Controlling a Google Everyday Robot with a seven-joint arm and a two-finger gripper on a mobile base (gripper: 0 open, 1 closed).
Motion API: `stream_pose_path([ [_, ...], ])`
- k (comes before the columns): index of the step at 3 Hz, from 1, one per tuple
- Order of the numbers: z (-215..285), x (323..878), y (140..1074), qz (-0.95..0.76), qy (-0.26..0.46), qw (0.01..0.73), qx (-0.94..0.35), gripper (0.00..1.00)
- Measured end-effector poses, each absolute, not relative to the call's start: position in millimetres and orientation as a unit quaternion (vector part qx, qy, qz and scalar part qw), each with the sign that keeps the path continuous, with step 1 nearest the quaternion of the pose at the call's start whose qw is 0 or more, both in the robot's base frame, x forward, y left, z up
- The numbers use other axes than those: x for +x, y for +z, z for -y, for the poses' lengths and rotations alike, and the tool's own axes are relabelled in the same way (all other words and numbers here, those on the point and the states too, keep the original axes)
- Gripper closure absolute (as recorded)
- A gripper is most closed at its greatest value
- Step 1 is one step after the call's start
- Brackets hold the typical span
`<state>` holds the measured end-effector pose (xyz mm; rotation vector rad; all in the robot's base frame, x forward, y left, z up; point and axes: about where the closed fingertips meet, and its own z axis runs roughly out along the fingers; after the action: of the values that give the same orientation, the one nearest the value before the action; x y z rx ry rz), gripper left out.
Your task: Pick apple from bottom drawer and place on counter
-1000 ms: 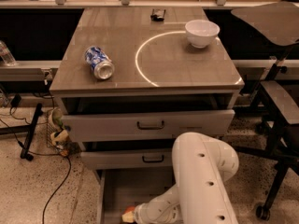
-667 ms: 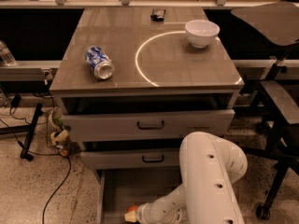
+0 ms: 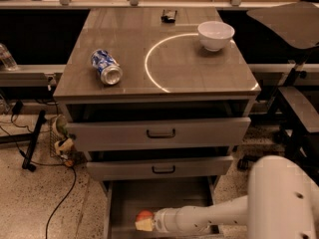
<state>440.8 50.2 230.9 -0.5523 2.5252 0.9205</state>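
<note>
The gripper [image 3: 144, 225] reaches low into the open bottom drawer [image 3: 164, 195], its pale tip right against the apple [image 3: 144, 215], which lies at the front left of the drawer's bed; the gripper is clenched around the fruit; the white arm [image 3: 199, 218] runs in from the lower right, smooth and tubular, widening into a bulky rounded shell at the frame's corner.

By the look of it the task is in its early part: the drawer stands pulled out and the gripper has reached the apple, but the fruit is not yet lifted and nothing has been brought to the counter [image 3: 124, 44]; the lift past the two upper drawers [image 3: 199, 133] and the set-down appear to remain.

The apple is small, round and red-orange with a smooth skin; the drawer is shallow, flat and matt grey inside; the upper drawers are plain grey fronts with dark bar handles [image 3: 161, 133]; the counter is a glossy grey-brown slab marked with a thin white arc [image 3: 149, 73]; on it lie a blue-white can [image 3: 106, 66] on its side, a white bowl [image 3: 215, 35] upright and, near the back edge, a small dark object [image 3: 169, 16]; a black cable [image 3: 65, 198] trails over the speckled floor [image 3: 30, 203].
</note>
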Motion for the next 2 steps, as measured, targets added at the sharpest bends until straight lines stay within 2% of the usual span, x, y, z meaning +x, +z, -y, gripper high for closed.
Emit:
stream_pose_path([
  [1,-55.9,456.0,283.7,-0.851,0.366,0.262,-0.269,1.0],
  [2,-50.8,449.9,287.0,-0.852,0.371,0.257,-0.266,1.0],
])
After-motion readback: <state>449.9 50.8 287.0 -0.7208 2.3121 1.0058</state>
